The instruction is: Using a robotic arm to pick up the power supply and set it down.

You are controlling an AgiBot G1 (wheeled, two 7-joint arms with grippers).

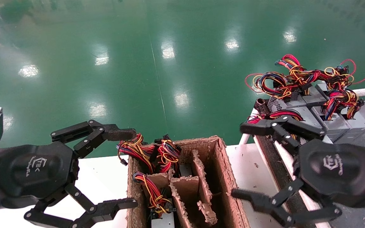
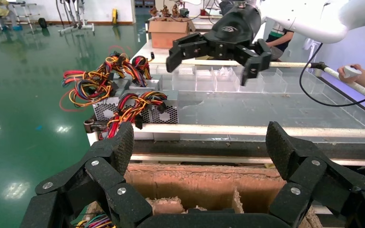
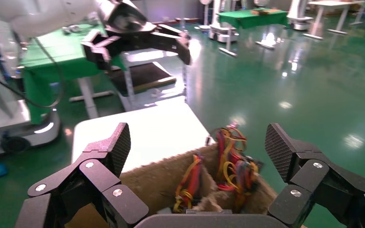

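Green floor behind; both tools gape wide, left tool (image 1: 124,167) lower left, right tool (image 1: 246,161) lower right, flanking the cardboard box (image 1: 223,177); power supplies (image 1: 309,110) upper right

The room is bright. Lamps overhead make white shiny spots on the green floor (image 1: 169,63), most from ten to two o'clock in the head view. The right gripper (image 1: 252,161) at four o'clock looks a bit smeary. Far things in the right wrist view look soft. Shadows are faint.
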